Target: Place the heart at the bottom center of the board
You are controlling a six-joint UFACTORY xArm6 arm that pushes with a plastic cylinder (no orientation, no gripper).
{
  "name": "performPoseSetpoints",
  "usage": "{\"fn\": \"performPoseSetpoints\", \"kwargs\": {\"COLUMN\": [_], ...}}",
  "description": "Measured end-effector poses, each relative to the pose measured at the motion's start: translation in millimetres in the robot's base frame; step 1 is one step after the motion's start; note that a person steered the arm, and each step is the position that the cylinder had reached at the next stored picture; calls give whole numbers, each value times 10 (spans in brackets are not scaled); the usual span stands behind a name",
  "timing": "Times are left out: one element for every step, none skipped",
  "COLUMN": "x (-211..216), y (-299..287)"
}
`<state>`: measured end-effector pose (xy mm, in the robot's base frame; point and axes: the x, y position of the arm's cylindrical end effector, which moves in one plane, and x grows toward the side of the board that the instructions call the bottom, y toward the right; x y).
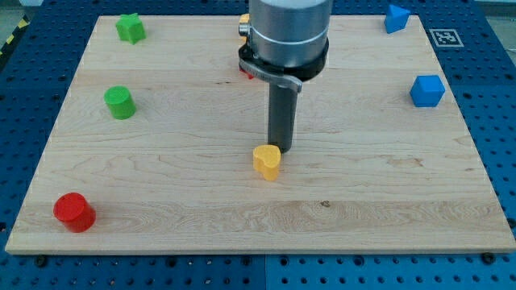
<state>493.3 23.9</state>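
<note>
My tip (282, 150) sits touching or just behind the yellow heart (267, 162), on its upper-right side in the view. No claw on this rig — just a straight rod, so nothing to open or close, nothing gripped.

Yellow heart is roughly mid-board left to right, a little below the board's middle height. Target is bottom centre, so I judge it partway there: sideways alignment looks about right, what's left is a push toward the view's bottom, stopping short of the worktop (387, 225) front edge. Tip is a bit right of the heart's centre, so a straight downward push may skew it left — may need to re-centre first.

Orientation: the lobes seem to face the view's bottom-left, with the point toward top-right, near my tip, but it's small and I can't be sure. No clear long axis; block is about as wide as tall.

Others well apart: red cylinder (74, 212), green cylinder (120, 102), green star (130, 28), blue cube (426, 90), another blue block (396, 17).
</note>
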Motion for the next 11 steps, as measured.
{"fn": "performPoseSetpoints", "kwargs": {"x": [111,135,145,145,110,110,110,139,268,337,357], "y": [-7,-43,-109,-147,-151,-208,-343,-387,-387,-387,-367]}}
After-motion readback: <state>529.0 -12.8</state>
